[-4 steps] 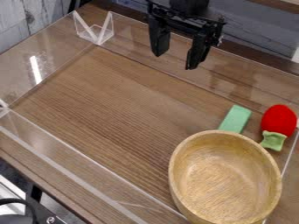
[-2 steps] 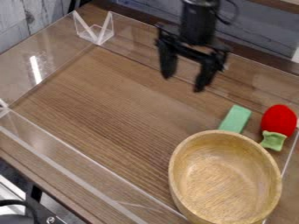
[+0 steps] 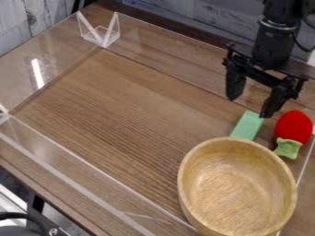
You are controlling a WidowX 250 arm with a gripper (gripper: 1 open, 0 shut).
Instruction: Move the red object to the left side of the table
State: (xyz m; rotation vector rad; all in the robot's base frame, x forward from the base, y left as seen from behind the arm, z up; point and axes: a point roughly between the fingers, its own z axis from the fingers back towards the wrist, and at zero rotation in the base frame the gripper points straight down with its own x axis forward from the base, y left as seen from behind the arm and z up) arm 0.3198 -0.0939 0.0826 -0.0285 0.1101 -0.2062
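Note:
The red object, a small rounded toy fruit with a light green leafy end, lies at the right edge of the table, just beyond the wooden bowl's far rim. My gripper hangs pointing down, a little up and to the left of the fruit, above the flat green block. Its two dark fingers stand apart with nothing between them, so it is open. It does not touch the fruit.
A large wooden bowl fills the near right corner. A flat light green block lies between bowl and gripper. Low clear acrylic walls edge the table, with a clear angled piece at the far left.
The gripper has travelled right and toward the near side, from the table's far middle to just above the green block beside the red fruit. Its jaws stayed open. Nothing else moved.

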